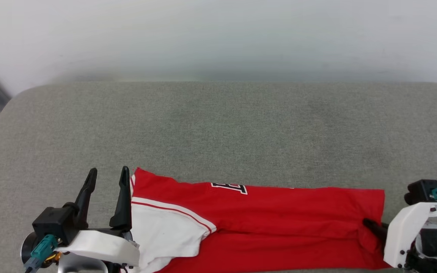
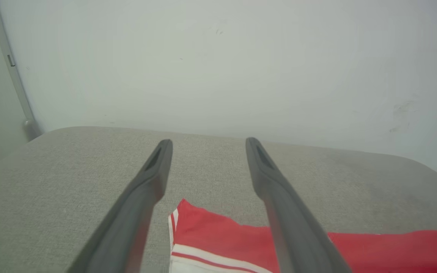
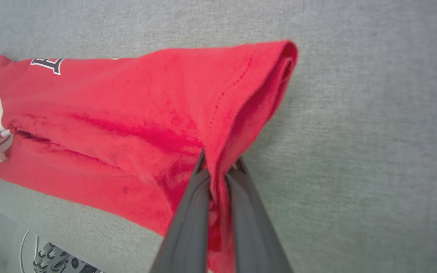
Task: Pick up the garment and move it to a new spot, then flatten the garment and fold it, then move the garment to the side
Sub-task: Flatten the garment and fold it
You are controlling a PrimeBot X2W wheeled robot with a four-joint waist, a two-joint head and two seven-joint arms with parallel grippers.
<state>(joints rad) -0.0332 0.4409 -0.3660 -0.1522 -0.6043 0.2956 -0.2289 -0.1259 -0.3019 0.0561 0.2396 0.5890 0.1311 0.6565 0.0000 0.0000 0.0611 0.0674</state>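
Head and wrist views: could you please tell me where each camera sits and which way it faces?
Head view: on the head, looking forward and down at the grey cushion and garment; left gripper lower left, right gripper lower right.
Left wrist view: on the left wrist, along its open fingers towards the wall.
Right wrist view: on the right wrist, along fingers shut on the garment's hem.
All three share garment and cushion.
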